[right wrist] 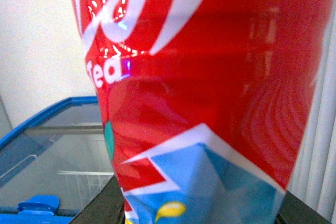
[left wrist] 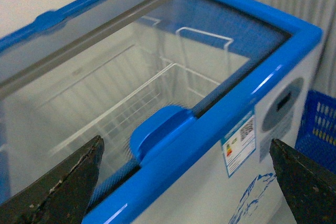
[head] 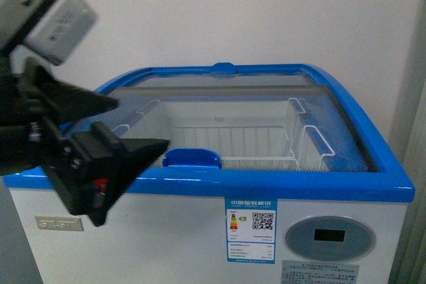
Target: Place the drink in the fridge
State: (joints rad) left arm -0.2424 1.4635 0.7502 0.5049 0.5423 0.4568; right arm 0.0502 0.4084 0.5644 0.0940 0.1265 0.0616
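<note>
1. Red-labelled drink [right wrist: 210,77] fills the right wrist view. It stands upright between the right fingers [right wrist: 100,205], which appear clamped on its lower body. It is outside the fridge [head: 266,181], whose rim shows beyond it, and it is absent from the front view.
2. Left fingers [left wrist: 63,187] are spread wide and empty, just before the front rim, with the blue handle [left wrist: 160,129] lying between them.
3. Glass top [head: 233,81] looks closed over the wire basket [head: 233,141], with the handle against the front rim. Judgement: opening the top is the step in hand.
4. Recommended: set one finger flat on the handle's front face and push along the slide toward the rear, not downward.
5. Risk: the finger may slip off the rounded handle.
6. Keep the drink upright and clear until the gap admits it.
</note>
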